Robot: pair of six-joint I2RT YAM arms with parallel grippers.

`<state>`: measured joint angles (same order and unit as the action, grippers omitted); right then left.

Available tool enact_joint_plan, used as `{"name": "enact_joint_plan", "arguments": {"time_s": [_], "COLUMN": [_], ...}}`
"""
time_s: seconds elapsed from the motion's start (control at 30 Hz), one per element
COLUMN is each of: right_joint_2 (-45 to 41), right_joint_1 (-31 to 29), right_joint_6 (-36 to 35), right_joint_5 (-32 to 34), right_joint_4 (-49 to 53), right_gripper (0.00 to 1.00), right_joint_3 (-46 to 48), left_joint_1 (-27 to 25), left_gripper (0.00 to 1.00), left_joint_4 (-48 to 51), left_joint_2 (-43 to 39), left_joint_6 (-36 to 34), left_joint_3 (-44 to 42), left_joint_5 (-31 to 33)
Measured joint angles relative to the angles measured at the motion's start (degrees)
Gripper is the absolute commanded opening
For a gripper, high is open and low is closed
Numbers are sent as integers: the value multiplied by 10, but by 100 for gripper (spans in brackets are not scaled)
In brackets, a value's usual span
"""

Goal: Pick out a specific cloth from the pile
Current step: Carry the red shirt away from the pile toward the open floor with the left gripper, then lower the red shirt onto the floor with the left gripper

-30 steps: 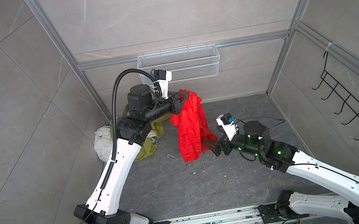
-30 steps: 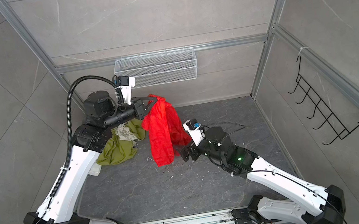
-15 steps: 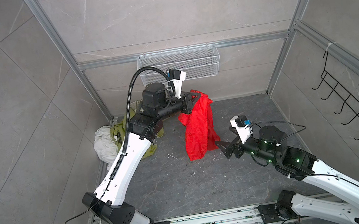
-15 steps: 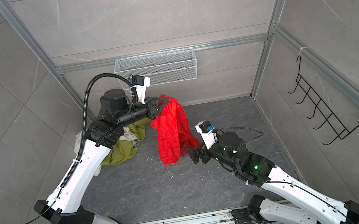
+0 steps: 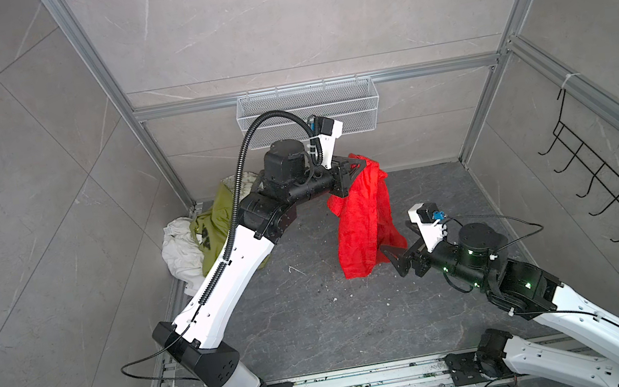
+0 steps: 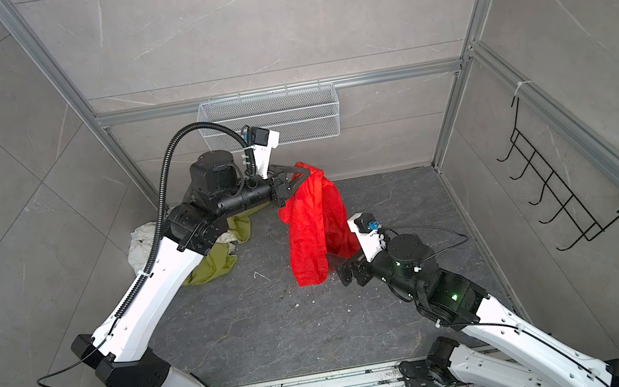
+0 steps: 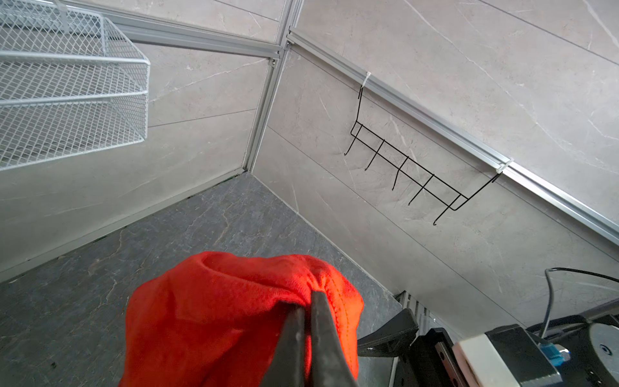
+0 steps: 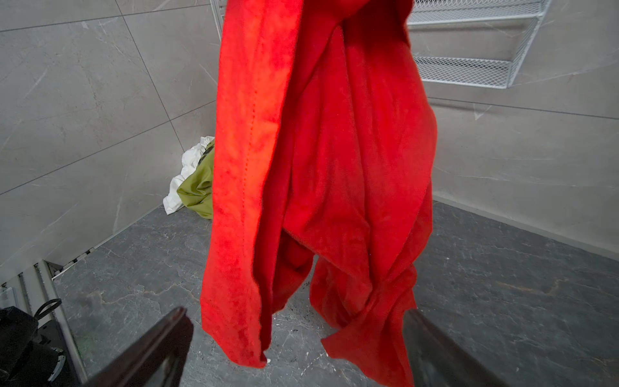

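Red cloth (image 5: 362, 220) hanging lengthwise, long axis vertical, top bunch clamped in left gripper (image 5: 358, 162) up near the back wall, loose ends pointing down at the dark grey stone-look floor (image 5: 300, 330). Held well apart from the pile (image 5: 214, 224) (olive-green garment and white cloth heaped in the back left corner). Left wrist view: fingers (image 7: 321, 335) pressed together on a red fold, seam stitching visible right at the pinch. Right wrist view only: two hanging tails, a stitched hem down one edge, lower tips dangling between the spread fingers of right gripper (image 8: 298, 348), jaws apart, nothing gripped. Both top views: right gripper low, just beside the cloth's bottom end. Contact of tips with floor not clear from above. Pale grey tiled walls, aluminium frame, white wire basket (image 6: 270, 118) on back wall, black hook rack (image 7: 408, 157) on right wall. Specks of debris on floor.
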<state>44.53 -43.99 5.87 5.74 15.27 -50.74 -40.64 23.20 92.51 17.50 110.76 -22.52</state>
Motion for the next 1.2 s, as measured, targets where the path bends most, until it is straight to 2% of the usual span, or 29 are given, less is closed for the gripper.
{"name": "enact_joint_plan", "arguments": {"time_s": [0.8,1.2], "right_joint_2": [13,42], "right_joint_1": [3,52], "right_joint_6": [-1,24], "right_joint_5": [5,-6], "right_joint_4": [-9,-53], "right_gripper": [100,100], "right_joint_3": [43,94], "left_joint_1": [0,0], "left_gripper": [0,0], "left_joint_4": [-10,-32], "left_joint_2": [3,7], "left_joint_6": [-8,-10], "left_joint_3": [-118,-144], "left_joint_5": [44,47]}}
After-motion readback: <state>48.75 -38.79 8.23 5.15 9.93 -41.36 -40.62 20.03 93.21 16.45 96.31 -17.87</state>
